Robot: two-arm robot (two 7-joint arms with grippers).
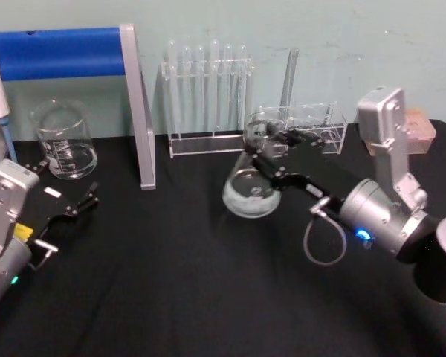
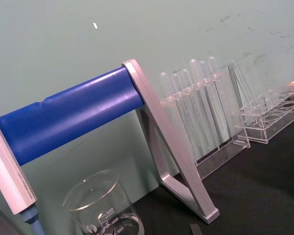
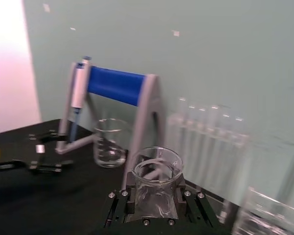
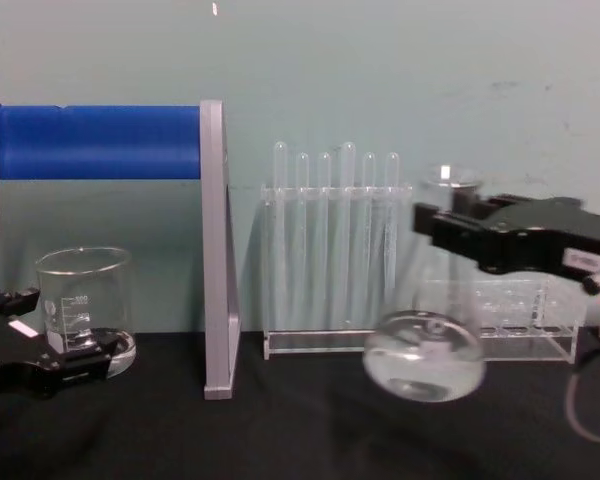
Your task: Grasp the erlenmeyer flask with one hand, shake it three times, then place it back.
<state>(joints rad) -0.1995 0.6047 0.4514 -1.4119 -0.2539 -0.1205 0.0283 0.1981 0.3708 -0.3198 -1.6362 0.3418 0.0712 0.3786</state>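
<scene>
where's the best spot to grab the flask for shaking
Grip the flask by its narrow neck, under the flared rim, coming from the robot's right. The wide cone below would likely slip in a grip. The right gripper is shut there now, flask lifted and tilted.

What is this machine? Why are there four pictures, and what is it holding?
It is a robot with two arms, and each arm ends in a grabbing tool. The four pictures come from four cameras: one on its head looking down, one on its chest looking across the table, and one on each wrist. On the black table stand a glass beaker, a rack of test tubes and a stand with a blue bar. The right tool is shut on the neck of the erlenmeyer flask, a cone-shaped glass bottle, and holds it tilted, apparently lifted off the table. The left tool rests open near the beaker, holding nothing.
</scene>
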